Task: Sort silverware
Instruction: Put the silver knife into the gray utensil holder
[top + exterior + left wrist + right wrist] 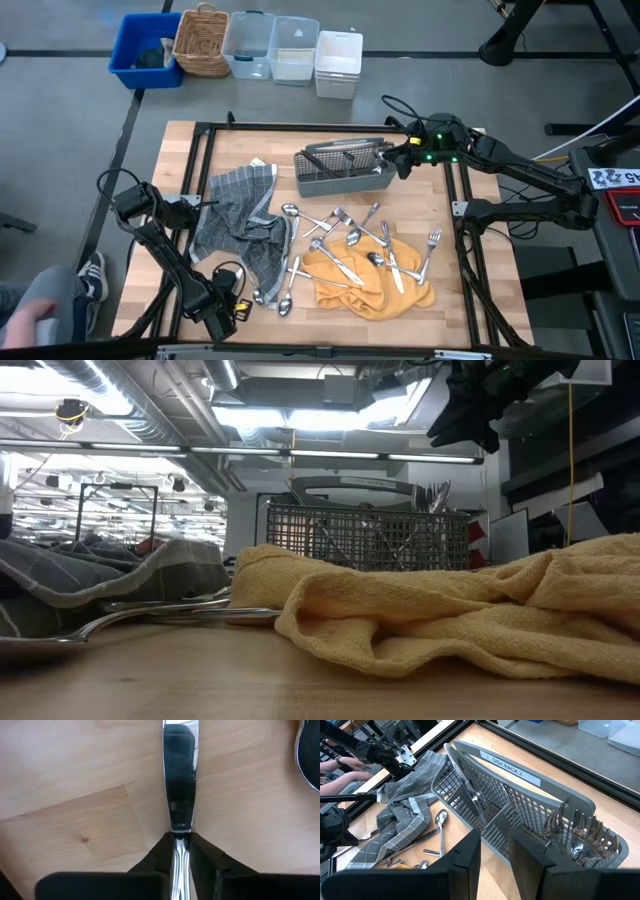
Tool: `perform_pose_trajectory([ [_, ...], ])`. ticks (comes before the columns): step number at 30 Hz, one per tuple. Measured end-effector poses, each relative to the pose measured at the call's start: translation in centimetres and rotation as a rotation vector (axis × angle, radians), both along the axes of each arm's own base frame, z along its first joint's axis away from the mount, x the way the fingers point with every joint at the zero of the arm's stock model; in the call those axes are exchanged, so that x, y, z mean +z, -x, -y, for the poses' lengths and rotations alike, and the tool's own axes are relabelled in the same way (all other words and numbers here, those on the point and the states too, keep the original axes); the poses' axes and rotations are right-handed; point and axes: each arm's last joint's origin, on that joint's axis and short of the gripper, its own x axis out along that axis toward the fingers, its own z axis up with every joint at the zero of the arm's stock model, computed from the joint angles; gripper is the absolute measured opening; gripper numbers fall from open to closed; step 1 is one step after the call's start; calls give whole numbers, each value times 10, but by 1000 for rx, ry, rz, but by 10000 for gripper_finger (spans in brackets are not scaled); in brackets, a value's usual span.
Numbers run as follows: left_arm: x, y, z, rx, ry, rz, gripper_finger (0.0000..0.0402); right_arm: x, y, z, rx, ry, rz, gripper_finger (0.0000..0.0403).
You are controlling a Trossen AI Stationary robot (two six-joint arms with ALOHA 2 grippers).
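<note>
We find the knife [179,780] cut off at the left wrist view's edge, its handle held between the left gripper's [181,870] fingers. Utensils under the yellow cloth [365,275] are possibly forks; we cannot confirm.

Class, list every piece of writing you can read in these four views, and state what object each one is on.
"DISH RACK 2": white label on the rim of the grey mesh caddy.
A small mark just before those words on the label is too blurred to read.
A white sign at the table's right edge in the high view carries dark characters too small to read.
No other readable text.
</note>
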Motion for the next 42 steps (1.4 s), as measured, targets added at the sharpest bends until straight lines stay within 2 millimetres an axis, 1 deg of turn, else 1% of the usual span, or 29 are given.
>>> perform_pose_trajectory([
  [3, 0, 0, 0, 6, 2, 0, 25, 0, 0, 0, 0, 0, 0, 101],
  [6, 0, 0, 0, 13, 6, 1, 27, 0, 0, 0, 0, 0, 0, 101],
  [19, 14, 3, -2, 9, 46, 24, 32, 0, 0, 0, 0, 0, -1, 101],
  [25, 17, 3, -2, 9, 56, 28, 32, 0, 0, 0, 11, -6, 3, 101],
  [31, 28, 4, -4, 8, 90, 51, 32, 0, 0, -1, 32, -17, 9, 101],
  [36, 41, 5, -7, 3, 99, 103, 32, 0, 0, -1, 38, -21, 11, 101],
  [42, 43, 7, -10, -9, 77, 112, 32, 0, -1, -1, 39, -18, 10, 101],
])
